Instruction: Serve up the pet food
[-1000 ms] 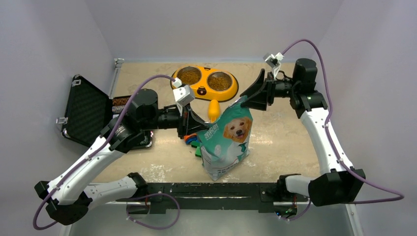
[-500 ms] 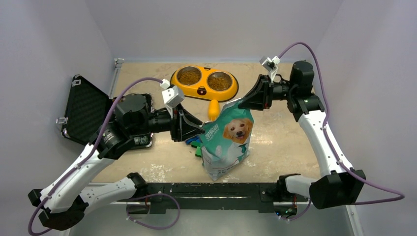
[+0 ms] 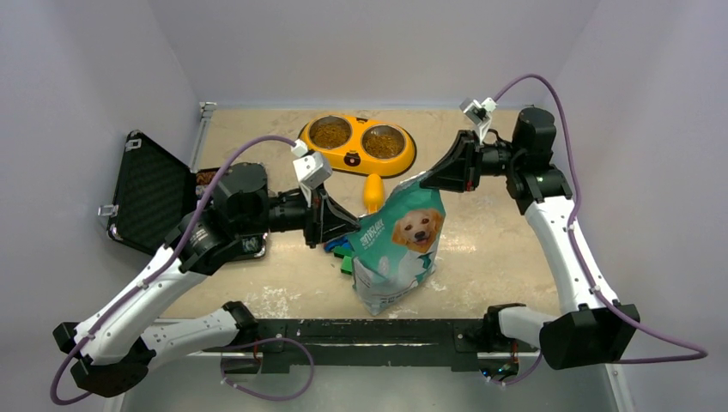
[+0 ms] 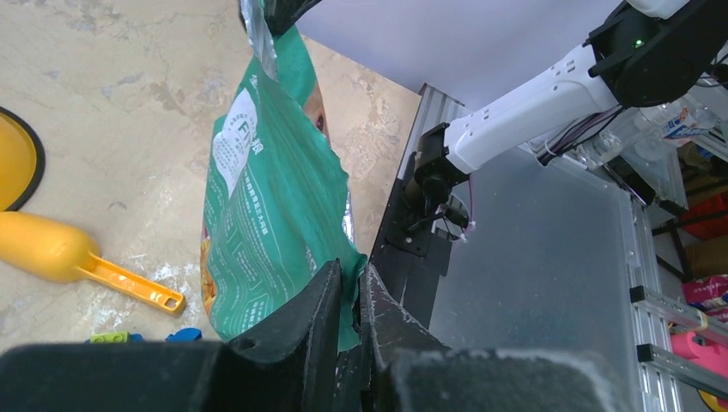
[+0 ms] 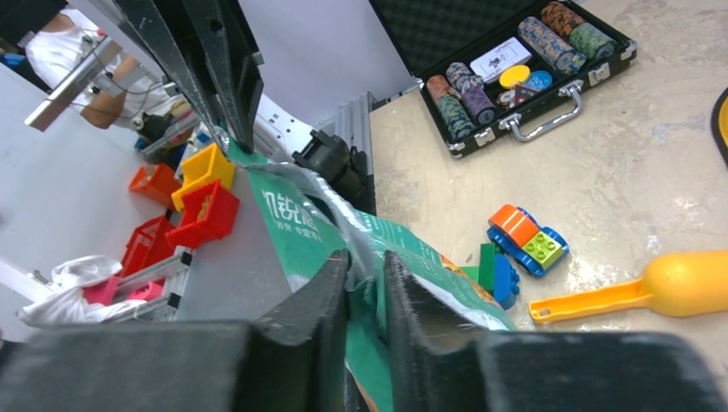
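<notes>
The teal-green and white bag [image 3: 403, 236] with the golden dog stands upright mid-table. My left gripper [image 3: 350, 228] is shut on the bag's upper left edge; in the left wrist view the teal film [image 4: 266, 206] runs between the closed fingers of that gripper [image 4: 354, 279]. My right gripper [image 3: 425, 182] is shut on the bag's top right corner, and the right wrist view shows the gripper [image 5: 365, 266] pinching the bag [image 5: 300, 232]. Brown pet food [image 3: 330, 131] fills both cups of the yellow double bowl [image 3: 354, 158] behind the bag.
A yellow scoop [image 3: 373, 190] lies between bowl and bag. Colourful toy blocks [image 3: 339, 249] sit at the bag's left foot. An open black case [image 3: 154, 190] with chips stands at the left. The table's metal front rail [image 3: 369, 330] runs close in front of the bag.
The left gripper backed off and opened, then came forward and closed on the bag's left edge. The right gripper went from wide open to shut on the bag's top corner.
</notes>
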You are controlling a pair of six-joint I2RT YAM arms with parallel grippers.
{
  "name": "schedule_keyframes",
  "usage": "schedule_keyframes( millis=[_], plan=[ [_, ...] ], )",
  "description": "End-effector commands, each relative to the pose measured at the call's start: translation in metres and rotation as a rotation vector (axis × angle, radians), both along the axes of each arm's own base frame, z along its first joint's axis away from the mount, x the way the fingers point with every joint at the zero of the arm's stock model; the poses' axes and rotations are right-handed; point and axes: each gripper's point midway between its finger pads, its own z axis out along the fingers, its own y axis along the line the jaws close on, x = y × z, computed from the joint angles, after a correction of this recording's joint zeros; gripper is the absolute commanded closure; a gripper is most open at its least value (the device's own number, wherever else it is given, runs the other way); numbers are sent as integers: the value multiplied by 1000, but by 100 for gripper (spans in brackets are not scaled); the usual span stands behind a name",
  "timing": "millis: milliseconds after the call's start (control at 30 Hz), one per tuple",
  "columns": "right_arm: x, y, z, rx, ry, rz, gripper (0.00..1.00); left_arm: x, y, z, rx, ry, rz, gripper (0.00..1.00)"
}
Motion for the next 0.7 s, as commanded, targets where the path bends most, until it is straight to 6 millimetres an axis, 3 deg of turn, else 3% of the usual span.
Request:
schedule_keyframes(
  millis=[0, 33, 100, 200, 333, 400, 500, 667],
  plan=[
    [-12, -3, 10, 11, -30, 24, 92, -1, 8, -6, 38, -6, 19, 85],
    [-10, -4, 10, 7, -35, 3, 100, 0, 11, -8, 52, -13, 39, 88],
    [-2, -6, 9, -9, -34, -69, 100, 8, 21, -13, 91, -27, 102, 100],
    [15, -14, 3, -57, -32, -245, 100, 22, 39, -6, 120, -77, 225, 100],
    [23, -26, 12, -68, -75, -428, 100, 38, 60, 26, 109, -201, 344, 100],
    [20, -28, 19, -63, -92, -453, 100, 44, 65, 35, 124, -234, 373, 100],
    [13, -31, 25, -77, -120, -473, 100, 52, 68, 32, 172, -238, 391, 100],
    [-3, -33, 15, -93, -166, -464, 100, 48, 64, 25, 154, -250, 324, 100]
  ],
)
